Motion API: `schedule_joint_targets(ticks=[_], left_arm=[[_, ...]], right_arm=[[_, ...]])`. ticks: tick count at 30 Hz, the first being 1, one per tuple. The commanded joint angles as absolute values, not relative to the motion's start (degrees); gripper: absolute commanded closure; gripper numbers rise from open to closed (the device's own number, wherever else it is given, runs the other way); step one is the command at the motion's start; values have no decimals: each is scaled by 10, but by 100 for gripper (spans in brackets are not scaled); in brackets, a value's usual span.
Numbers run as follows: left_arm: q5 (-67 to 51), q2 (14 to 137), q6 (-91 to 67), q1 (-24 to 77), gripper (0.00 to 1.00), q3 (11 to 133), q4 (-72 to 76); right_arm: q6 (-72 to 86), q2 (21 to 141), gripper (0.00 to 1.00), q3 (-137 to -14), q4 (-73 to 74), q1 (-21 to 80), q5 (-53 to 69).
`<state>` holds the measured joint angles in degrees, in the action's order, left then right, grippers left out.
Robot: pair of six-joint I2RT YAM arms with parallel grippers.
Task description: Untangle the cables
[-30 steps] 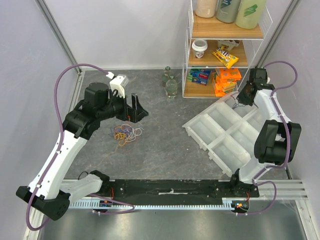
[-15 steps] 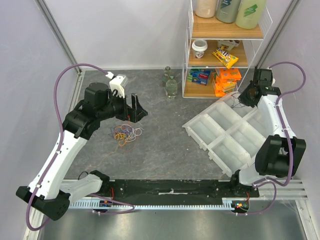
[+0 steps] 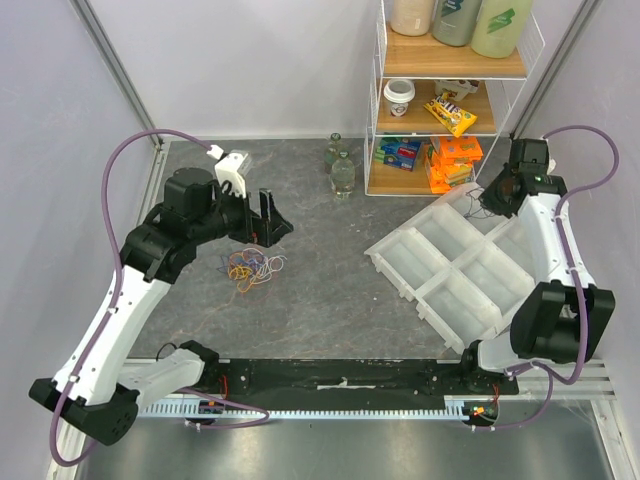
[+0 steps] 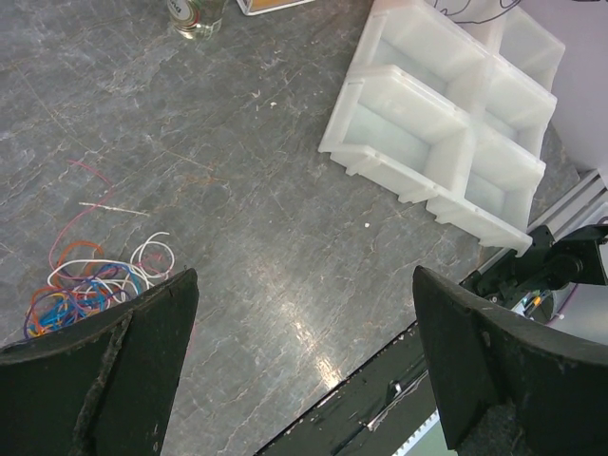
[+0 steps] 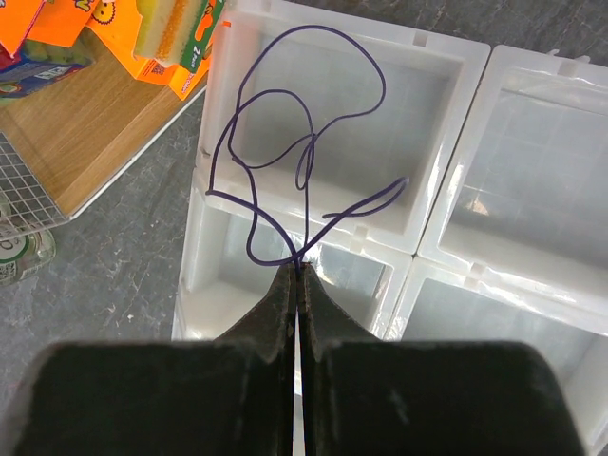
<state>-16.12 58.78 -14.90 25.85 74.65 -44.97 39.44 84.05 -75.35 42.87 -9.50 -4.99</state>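
2 hands: left hand (image 4: 304, 275), right hand (image 5: 296, 271). 1 cable tangle (image 3: 250, 268) on the tabletop (image 3: 330, 300), 1 loose purple cable (image 5: 366, 201). 1 white tray (image 3: 452, 268). 2 glass bottles (image 3: 342, 172) by the far edge. 1 rack (image 3: 455, 65) in the far right corner, 3 shelves showing: 3 containers (image 3: 455, 20) on top, 1 cup (image 3: 399, 97) below.

Right arm (image 3: 548, 250): elbow dropped toward the lower right of the top view; wrist edged right and slightly up.
Right gripper (image 3: 488, 197): carried along with it, fingers (image 5: 271, 313) pinched on the purple cable (image 5: 285, 180) over the white tray (image 3: 455, 270).
Left arm (image 3: 130, 290): shifted slightly left.
Left gripper (image 3: 275, 215): now at about the same height and further left in frame.
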Motion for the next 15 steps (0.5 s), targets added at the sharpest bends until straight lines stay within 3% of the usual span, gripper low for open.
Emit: schedule_joint_targets(ticks=[1, 7, 15], left_arm=[[-155, 572, -131, 258, 1, 752, -453], [-150, 557, -134, 258, 1, 737, -454], [-144, 549, -125, 256, 1, 733, -458]], right_arm=[[404, 813, 100, -756, 445, -96, -64], [401, 812, 100, -757, 444, -98, -72], [417, 917, 100, -758, 382, -108, -63]])
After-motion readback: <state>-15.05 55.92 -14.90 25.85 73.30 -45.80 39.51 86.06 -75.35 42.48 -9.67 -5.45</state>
